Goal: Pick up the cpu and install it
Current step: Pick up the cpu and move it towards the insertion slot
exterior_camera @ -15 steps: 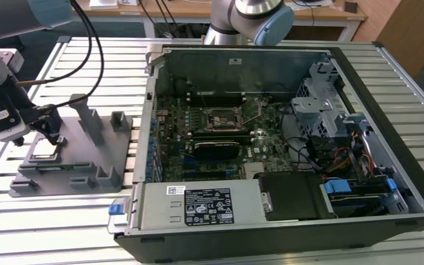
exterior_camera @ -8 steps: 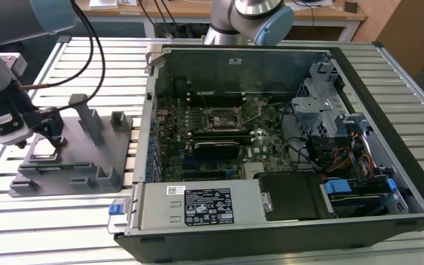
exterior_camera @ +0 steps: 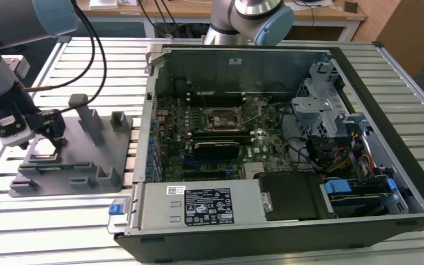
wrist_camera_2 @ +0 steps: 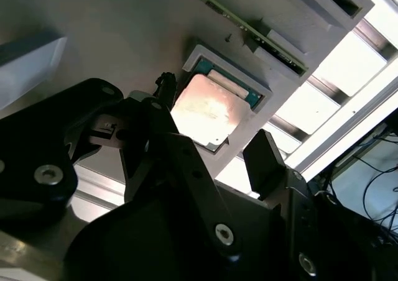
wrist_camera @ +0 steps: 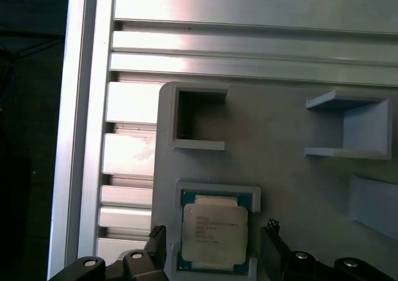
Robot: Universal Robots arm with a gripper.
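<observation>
Your gripper point(wrist_camera_2: 212, 110) is spread open, 2 fingers point(wrist_camera: 273, 250) straddling the cpu point(wrist_camera: 214, 232) seated in the grey fixture point(wrist_camera: 292, 181); off-centre closing could tilt or jam it there.

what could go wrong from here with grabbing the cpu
1. The open hand straddles the cpu, but its fingers line up with the raised pocket rim of the grey fixture; they might land on the rim rather than the chip.
2. The cpu lies flat and low in the pocket, so a shallow grip could slip or tilt it.
</observation>
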